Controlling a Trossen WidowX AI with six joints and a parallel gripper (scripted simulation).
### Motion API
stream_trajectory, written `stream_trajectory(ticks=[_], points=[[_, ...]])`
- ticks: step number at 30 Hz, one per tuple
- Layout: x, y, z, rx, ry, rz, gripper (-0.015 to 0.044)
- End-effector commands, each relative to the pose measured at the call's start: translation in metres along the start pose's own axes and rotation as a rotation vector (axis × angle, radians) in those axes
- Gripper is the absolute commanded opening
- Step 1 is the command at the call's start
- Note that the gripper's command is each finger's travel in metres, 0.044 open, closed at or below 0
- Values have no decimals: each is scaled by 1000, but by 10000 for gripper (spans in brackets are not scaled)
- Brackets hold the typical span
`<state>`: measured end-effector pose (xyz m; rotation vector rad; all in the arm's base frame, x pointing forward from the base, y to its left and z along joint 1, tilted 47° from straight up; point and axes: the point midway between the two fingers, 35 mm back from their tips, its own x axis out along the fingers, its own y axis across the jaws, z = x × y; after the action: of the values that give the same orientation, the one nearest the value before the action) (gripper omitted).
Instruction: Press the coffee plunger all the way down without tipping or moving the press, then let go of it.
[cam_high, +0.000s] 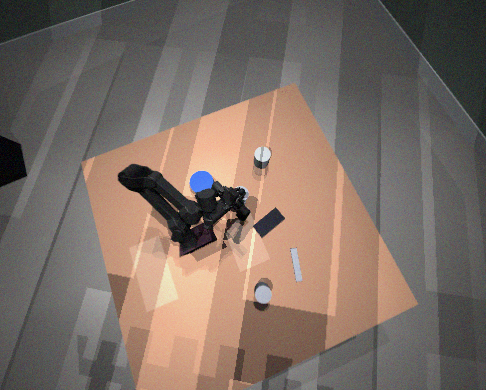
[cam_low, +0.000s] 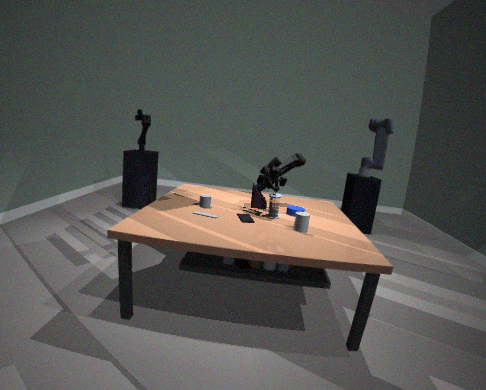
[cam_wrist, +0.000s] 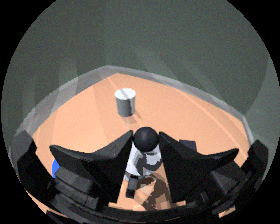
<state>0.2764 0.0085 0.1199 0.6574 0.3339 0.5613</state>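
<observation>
The coffee press (cam_high: 243, 193) (cam_low: 274, 206) is a clear cylinder with a pale lid and base, upright on the table. Its lid and body show partly between the fingers in the wrist view (cam_wrist: 135, 164), with a dark handle at the lower side. The round black plunger knob (cam_wrist: 145, 139) sits between my fingertips. My gripper (cam_wrist: 145, 134) is shut on the knob, directly above the press. In the exterior view the knob is close above the lid. How much rod shows below it cannot be told, as the knob and fingers hide it.
A blue disc (cam_high: 201, 181) (cam_low: 295, 210) lies beside the press. A grey-and-white can (cam_high: 262, 157) (cam_low: 301, 222) (cam_wrist: 125, 103) stands nearby. A dark flat block (cam_high: 269, 222) (cam_low: 245, 218), a pale bar (cam_high: 296, 264) (cam_low: 205, 215) and a grey cup (cam_high: 263, 294) (cam_low: 205, 201) are on the table.
</observation>
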Motion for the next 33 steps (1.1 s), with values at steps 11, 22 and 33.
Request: stream_trajectory(ticks=[11, 22, 33], points=[[6, -1, -7, 34, 15, 5, 124], [7, -2, -7, 34, 15, 5, 124], [5, -2, -4, 19, 3, 0, 124]])
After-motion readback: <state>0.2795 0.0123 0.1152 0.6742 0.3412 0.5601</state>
